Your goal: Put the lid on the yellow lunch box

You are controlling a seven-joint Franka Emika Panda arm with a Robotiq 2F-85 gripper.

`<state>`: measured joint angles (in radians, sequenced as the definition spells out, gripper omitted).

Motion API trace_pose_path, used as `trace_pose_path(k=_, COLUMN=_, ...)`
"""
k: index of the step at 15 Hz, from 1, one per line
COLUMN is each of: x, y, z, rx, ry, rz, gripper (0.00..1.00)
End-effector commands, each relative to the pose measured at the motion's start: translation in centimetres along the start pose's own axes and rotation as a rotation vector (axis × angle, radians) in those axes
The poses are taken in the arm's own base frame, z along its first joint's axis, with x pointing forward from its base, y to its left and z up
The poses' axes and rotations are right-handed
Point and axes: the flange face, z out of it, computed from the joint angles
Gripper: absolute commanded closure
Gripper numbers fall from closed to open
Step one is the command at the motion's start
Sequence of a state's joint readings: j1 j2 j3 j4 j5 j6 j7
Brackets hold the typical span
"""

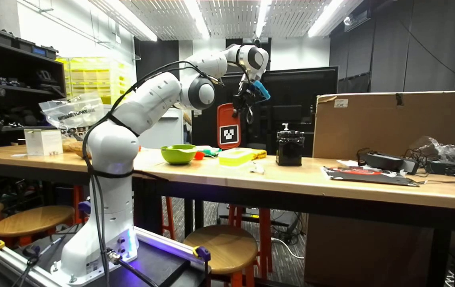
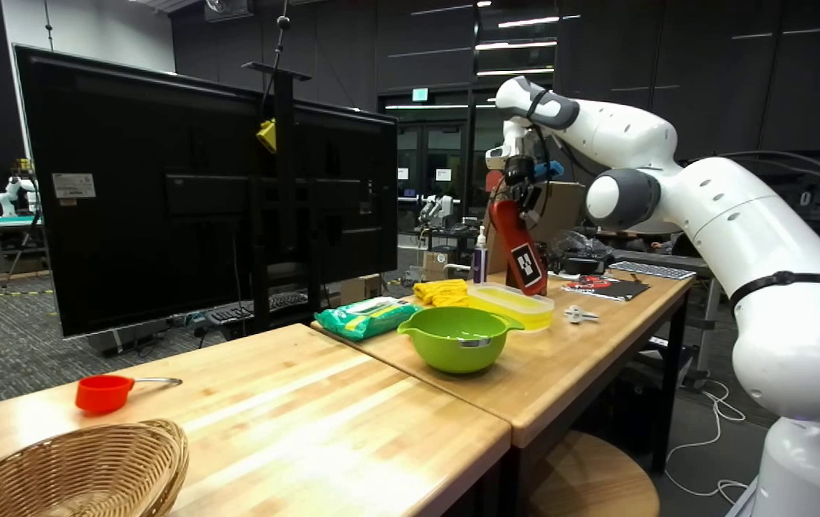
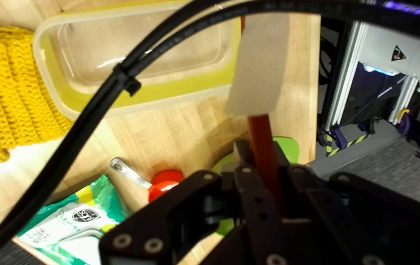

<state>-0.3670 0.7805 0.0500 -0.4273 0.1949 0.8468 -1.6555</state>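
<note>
The lid (image 1: 227, 116) is a flat orange-red piece with a black-and-white patch. It hangs on edge, nearly upright, from my gripper (image 1: 240, 111) in both exterior views; there the lid (image 2: 505, 221) tilts below the gripper (image 2: 523, 202). In the wrist view the lid (image 3: 259, 132) shows edge-on between the fingertips of the gripper (image 3: 260, 152), with its pale patch sticking out. The yellow lunch box (image 1: 232, 158) lies open on the table below the lid. It also shows in the other views, the box (image 2: 536, 318) partly behind the lid, and the box (image 3: 180, 88) crossed by cables.
A green bowl (image 2: 457, 348) stands beside the lunch box. A yellow knitted cloth (image 2: 441, 291) and green wipes packet (image 2: 365, 319) lie near it. A red measuring cup (image 3: 166, 183) lies between packet and bowl. A dark pump canister (image 1: 290, 149) and small white piece (image 2: 580, 314) stand nearby.
</note>
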Motion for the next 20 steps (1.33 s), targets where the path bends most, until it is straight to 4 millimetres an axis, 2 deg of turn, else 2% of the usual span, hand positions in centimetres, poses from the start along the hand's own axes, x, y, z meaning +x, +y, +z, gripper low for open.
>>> trace_pose_path(k=1, x=-0.9, y=-1.8, z=0.2, rx=0.082, ry=0.026, rz=0.054, gripper=0.97)
trace_pose_path(k=8, x=-1.5, y=-2.9, z=0.9, rx=0.187, ry=0.022, rz=0.105, gripper=0.97)
trace_pose_path(k=15, x=-0.7, y=-2.2, z=1.8, rx=0.212, ry=0.016, rz=0.093, gripper=0.97)
trace_pose_path(k=20, x=-0.4, y=-1.8, z=3.4, rx=0.277, ry=-0.015, rz=0.133, gripper=0.97)
